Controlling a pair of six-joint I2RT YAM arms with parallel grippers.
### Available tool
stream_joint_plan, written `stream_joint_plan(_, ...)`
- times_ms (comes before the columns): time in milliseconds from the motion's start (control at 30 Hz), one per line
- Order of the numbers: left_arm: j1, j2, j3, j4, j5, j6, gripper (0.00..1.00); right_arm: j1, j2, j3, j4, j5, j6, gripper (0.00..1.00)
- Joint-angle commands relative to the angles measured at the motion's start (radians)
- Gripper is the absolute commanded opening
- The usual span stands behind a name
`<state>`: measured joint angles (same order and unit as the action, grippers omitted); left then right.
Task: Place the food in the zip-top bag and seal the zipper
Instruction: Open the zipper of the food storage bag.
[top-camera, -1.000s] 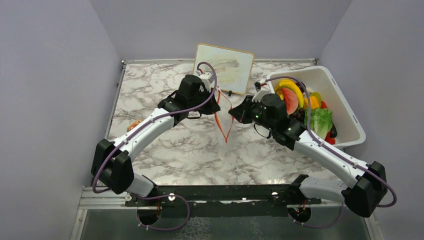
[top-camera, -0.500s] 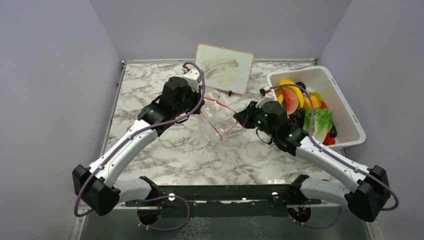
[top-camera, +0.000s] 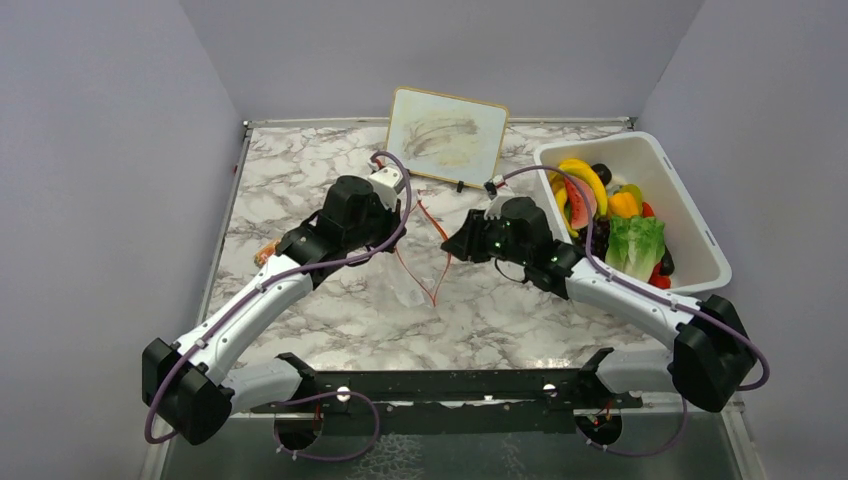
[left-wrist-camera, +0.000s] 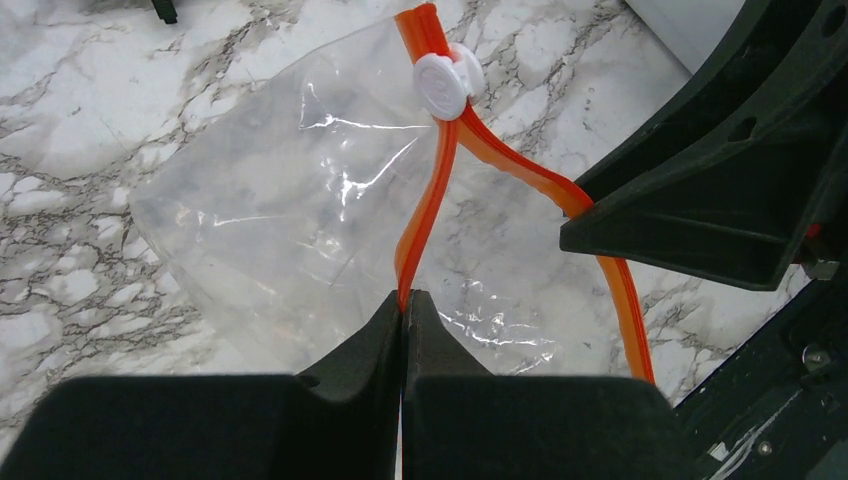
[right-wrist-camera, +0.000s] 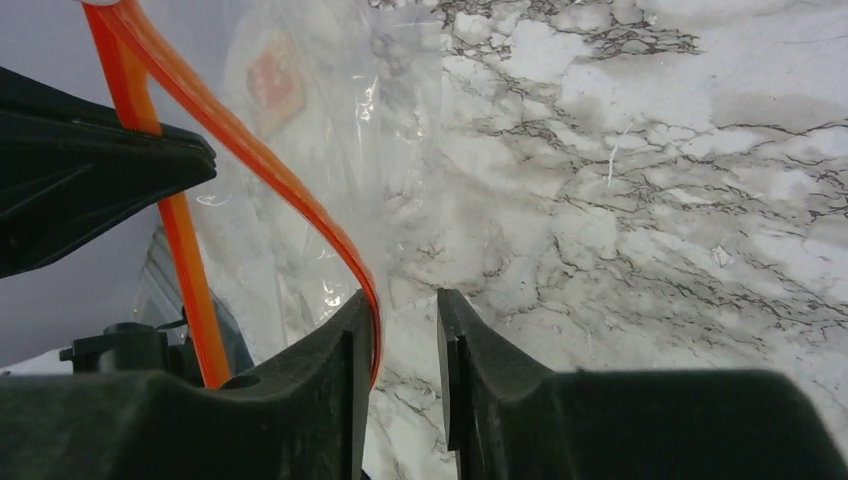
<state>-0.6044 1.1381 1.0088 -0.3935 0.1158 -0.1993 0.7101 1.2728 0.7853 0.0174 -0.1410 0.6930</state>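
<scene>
A: While the zip-top bag (left-wrist-camera: 270, 200) was spread between the two arms over the marble table (top-camera: 300, 170), where was it held?

B: The left gripper (left-wrist-camera: 402, 308) had its fingers pressed together on one strand of the zipper (left-wrist-camera: 425, 215), below the white slider (left-wrist-camera: 443, 85).

A: And the right gripper (right-wrist-camera: 402, 300)?

B: Its fingers stood slightly apart, and the other strand lay against the inner face of one finger. The food (top-camera: 630, 240) lay on the table, beside the left arm.

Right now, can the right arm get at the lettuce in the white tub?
Probably yes: the lettuce lies uncovered in the tub close by, and the right gripper has its jaws apart.
</scene>
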Motion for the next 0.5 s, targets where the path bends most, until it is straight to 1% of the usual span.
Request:
stream_joint_plan(0, 0.002, -0.011, -0.012, 0.04, 0.039, 0.032, 0.0, 0.002, -0.007, 0.098, -0.05, -0.024, -0.1, 0.37)
stream_joint_plan(100, 0.002, -0.02, -0.049, 0.065, 0.04, 0.034, 0.0, 0.002, -0.027, 0.14, -0.109, -0.031, -0.143, 0.51)
stream_joint_plan(200, 0.002, -0.031, -0.079, 0.088, 0.069, 0.039, 0.0, 0.002, -0.046, 0.164, -0.154, -0.019, -0.159, 0.6)
stream_joint_plan(367, 0.002, -0.031, -0.088, 0.075, 0.026, 0.066, 0.0, 0.002, -0.087, 0.227, -0.27, 0.082, -0.228, 0.7)
stream_joint_plan(400, 0.002, -0.031, -0.088, 0.073, 0.026, 0.068, 0.0, 0.002, -0.095, 0.242, -0.298, 0.115, -0.248, 0.71)
stream_joint_plan(467, 0.002, -0.033, -0.092, 0.069, 0.023, 0.075, 0.0, 0.002, -0.11, 0.279, -0.368, 0.231, -0.265, 0.71)
